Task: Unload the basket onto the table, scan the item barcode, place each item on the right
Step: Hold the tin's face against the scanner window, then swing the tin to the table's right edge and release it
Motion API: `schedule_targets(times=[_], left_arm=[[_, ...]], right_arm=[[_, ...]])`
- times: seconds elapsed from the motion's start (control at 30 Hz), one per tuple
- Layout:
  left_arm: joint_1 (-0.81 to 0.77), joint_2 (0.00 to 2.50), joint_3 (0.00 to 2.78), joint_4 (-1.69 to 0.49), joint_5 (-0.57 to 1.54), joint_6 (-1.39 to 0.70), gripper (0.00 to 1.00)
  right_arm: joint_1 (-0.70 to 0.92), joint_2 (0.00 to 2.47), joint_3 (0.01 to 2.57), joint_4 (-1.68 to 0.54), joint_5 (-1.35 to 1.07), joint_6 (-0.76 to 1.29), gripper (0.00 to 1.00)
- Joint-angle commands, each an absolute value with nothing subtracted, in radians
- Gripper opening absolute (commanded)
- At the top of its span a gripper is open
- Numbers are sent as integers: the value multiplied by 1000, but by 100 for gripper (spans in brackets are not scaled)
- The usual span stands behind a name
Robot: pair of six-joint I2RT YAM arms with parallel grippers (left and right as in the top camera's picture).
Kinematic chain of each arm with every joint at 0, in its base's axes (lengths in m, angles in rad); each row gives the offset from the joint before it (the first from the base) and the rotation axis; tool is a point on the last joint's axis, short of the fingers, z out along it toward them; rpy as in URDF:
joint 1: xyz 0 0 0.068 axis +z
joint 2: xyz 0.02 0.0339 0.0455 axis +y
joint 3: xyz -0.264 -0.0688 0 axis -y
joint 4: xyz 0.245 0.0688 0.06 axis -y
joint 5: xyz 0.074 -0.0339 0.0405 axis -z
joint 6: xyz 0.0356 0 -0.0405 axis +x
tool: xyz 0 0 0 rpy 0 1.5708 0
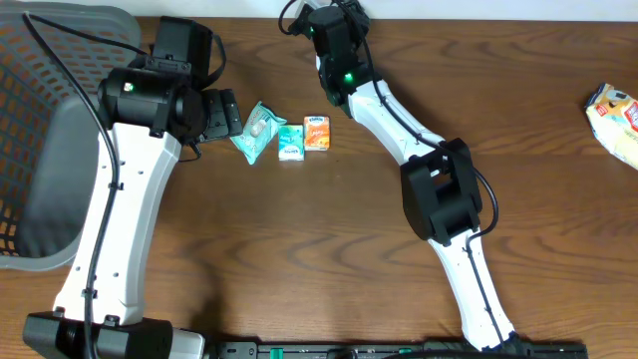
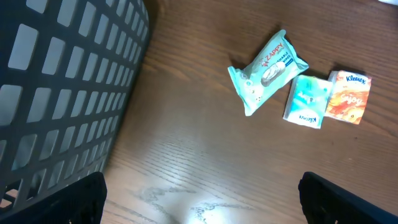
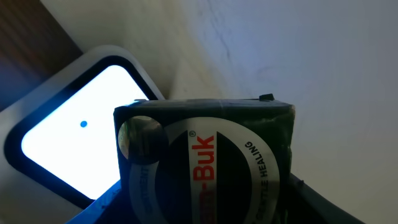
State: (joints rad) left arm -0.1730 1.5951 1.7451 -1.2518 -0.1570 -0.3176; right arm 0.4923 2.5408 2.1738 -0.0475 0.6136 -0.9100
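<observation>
The item is a dark green box [image 3: 205, 168] with a white band and red "Buk" lettering. My right gripper [image 3: 200, 208] is shut on it, one finger on each side. The box is held close in front of a scanner's bright white window [image 3: 65, 149] with a pale frame. In the overhead view the right gripper [image 1: 334, 30] is at the far edge of the table, and the box and scanner cannot be made out there. My left gripper [image 2: 199, 202] hangs open over bare wood, holding nothing, just left of the small packs [image 1: 221, 115].
A teal Zappy wipes pack [image 1: 257, 132] [image 2: 268, 71], a small teal pack [image 1: 290, 143] [image 2: 306, 101] and an orange Kleenex pack [image 1: 317, 132] [image 2: 348, 96] lie together. A dark mesh basket [image 1: 40, 130] [image 2: 62, 93] stands at the left. A snack bag [image 1: 618, 115] lies far right.
</observation>
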Motion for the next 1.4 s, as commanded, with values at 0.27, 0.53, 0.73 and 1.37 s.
schedule_targets(times=[0.27, 0.53, 0.73, 1.37], left_arm=[[-171, 1594, 1742, -1253, -169, -327, 98], [-171, 1594, 1742, -1253, -169, -327, 98], [-171, 1594, 1742, -1253, -169, -327, 98], [-171, 1594, 1742, -1253, -169, -327, 98]], right_arm=[[399, 2489, 2189, -57, 708, -771, 43], [233, 2429, 2189, -239, 803, -630, 49], [67, 2429, 2189, -495, 774, -424, 52], [-264, 2429, 2189, -807, 537, -187, 99]])
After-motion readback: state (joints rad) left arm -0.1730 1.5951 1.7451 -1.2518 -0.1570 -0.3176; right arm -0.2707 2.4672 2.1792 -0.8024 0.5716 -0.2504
